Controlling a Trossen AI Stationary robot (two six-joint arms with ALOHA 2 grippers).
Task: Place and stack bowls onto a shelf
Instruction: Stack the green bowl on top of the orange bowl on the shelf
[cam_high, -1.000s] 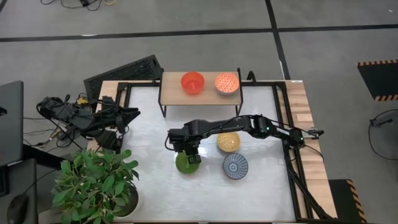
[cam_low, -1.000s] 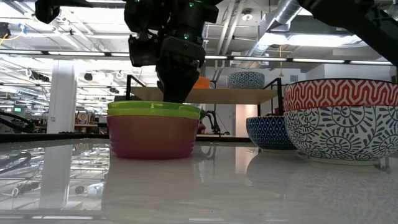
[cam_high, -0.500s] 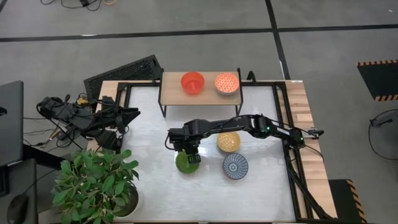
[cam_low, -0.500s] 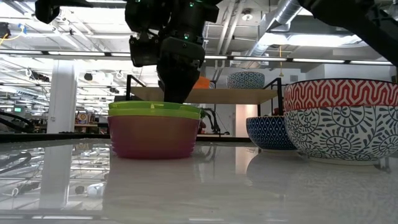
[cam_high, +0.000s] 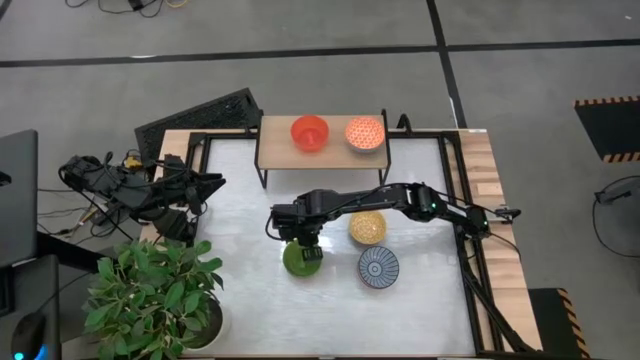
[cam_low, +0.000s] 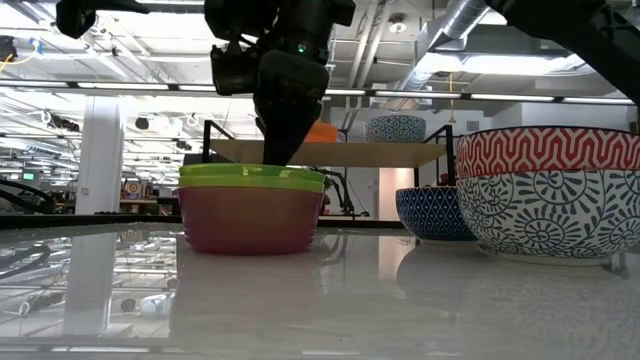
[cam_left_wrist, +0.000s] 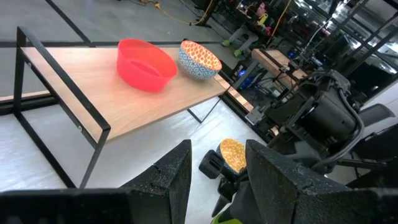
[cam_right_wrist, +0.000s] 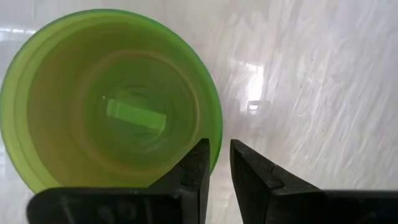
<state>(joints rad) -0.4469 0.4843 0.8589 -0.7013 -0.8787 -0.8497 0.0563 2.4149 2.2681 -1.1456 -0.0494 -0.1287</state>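
1. A robotics lab or workshop: the white tabletop (cam_high: 240, 200), centre frame, sits on a grey concrete floor (cam_high: 520, 25) crossed by dark lines.
2. Tangled cables (cam_high: 105, 185) lie at its left edge.
3. The low view's background shows exposed ceiling ducts (cam_low: 450, 20) and a white pillar (cam_low: 100, 155).

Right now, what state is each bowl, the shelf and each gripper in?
Green bowl: nested in a pink bowl, rim between the right gripper's fingers.
Red bowl: upright on shelf.
Orange-patterned bowl: upright on shelf.
Yellow bowl: on table.
Blue-lined bowl: on table.
Left gripper: open.
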